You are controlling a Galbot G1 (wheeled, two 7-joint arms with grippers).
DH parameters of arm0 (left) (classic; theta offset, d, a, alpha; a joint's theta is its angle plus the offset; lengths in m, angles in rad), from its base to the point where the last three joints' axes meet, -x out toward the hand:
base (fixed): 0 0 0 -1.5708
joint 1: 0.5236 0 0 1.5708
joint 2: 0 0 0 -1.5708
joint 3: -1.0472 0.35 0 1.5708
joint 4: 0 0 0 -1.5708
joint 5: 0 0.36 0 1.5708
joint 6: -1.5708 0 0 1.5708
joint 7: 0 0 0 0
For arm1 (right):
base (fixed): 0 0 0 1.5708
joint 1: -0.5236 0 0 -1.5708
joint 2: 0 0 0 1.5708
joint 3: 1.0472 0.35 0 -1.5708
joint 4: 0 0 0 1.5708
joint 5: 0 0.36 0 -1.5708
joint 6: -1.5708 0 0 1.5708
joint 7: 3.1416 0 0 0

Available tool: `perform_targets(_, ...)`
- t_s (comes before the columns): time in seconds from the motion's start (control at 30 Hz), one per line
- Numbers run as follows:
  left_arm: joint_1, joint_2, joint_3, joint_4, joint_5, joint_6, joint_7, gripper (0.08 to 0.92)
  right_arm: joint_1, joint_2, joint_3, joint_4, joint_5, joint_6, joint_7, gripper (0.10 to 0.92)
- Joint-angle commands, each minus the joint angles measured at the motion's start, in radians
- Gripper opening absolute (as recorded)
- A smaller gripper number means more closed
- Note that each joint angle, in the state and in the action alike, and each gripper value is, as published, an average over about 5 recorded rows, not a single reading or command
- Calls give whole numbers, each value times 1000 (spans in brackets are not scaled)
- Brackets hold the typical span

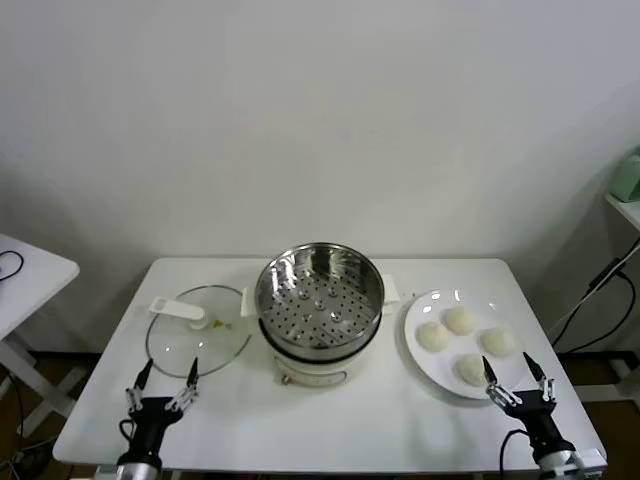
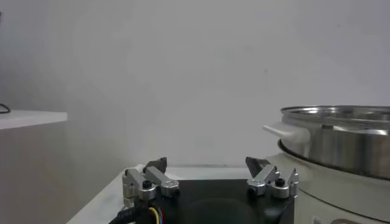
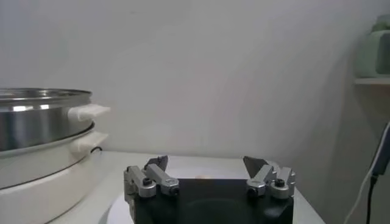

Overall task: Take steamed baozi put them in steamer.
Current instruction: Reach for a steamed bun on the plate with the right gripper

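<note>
Baozi (image 1: 470, 369) sit by the table's right edge; lower your spread right gripper (image 1: 519, 378) over the nearest, pinch softly.

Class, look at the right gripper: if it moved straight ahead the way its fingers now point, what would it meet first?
Most likely the white wall, past the white plate and its nearest steamed baozi, which lie just beyond the open right gripper. The right wrist view shows only wall ahead, so it would pass above them.

A plain white wall (image 1: 320, 120) rises behind the white table (image 1: 330, 420).
</note>
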Motion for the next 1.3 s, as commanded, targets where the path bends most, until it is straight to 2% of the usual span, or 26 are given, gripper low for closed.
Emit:
perform_targets(0.03, -1, 2, 0, 2, 3, 1, -2, 823, 3, -1, 4, 6, -6, -7, 2, 823)
perform_targets(0.17, -6, 3, 4, 4, 23, 3, -7, 823, 63, -68, 25, 11, -34, -64, -18, 823)
perform_targets(0.3, -16, 3, 15, 1, 40, 5, -21, 823, 170, -203, 15, -4, -52, -213, -61, 823)
perform_targets(0.43, -27, 0, 25, 0, 56, 8, -30, 823, 301, -365, -48, -61, -83, -331, -145, 823)
perform_targets(0.57, -33, -1, 33, -1, 70, 17, -30, 823, 440, -503, -144, -170, -94, -381, -277, 823)
perform_targets(0.77, -32, -13, 34, -15, 78, 21, -35, 823, 744, -646, -393, -390, -160, -380, -537, 823)
perform_targets(1.0, -43, -18, 31, -15, 75, 33, -46, 823, 1244, -714, -898, -634, -320, -290, -868, 823)
perform_targets(1.3, -45, -2, 12, -11, 56, 57, -42, 823, 1676, -611, -1393, -891, -452, -197, -1020, 823)
